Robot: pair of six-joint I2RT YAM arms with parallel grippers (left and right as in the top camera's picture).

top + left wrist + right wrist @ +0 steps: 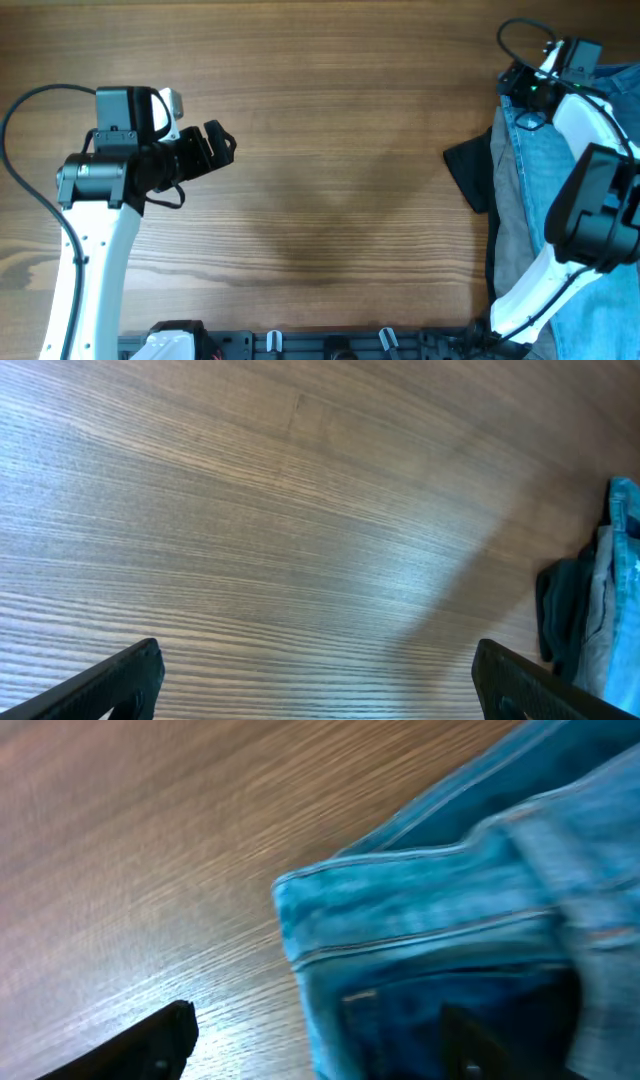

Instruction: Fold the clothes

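Jeans: the light blue denim jeans lie heaped at the 3 o'clock edge of the bench, partly out of the overhead view. They are not spread flat, and no fold is made yet.
Neighbours: grey trousers touch the jeans on their 9 o'clock side. A black garment pokes out farther toward 9 o'clock.
Long axis: as far as the overhead view shows, the denim runs from 12 to 6 o'clock along that edge. You cannot make out the hems or legs.
Right jaws: spread wide. In the right wrist view one fingertip hangs over bare wood and the other over denim. A stitched corner of the jeans, probably the waistband, lies between them. You cannot tell whether they touch the cloth.
Left jaws: wide apart and holding nothing, with the fingertips over bare wood at the bench's 9 o'clock side.
Bearing: from the left jaws the jeans lie toward 3 o'clock, well apart. The right jaws sit at the 12 o'clock end of the heap, right over it.
Nearer arm: the right arm, by far. The left arm would have to cross the bench.
Next move, as a judgement: pinch that corner with the right jaws and draw it toward 9 o'clock onto bare wood. Watch that the grey trousers do not drag along.
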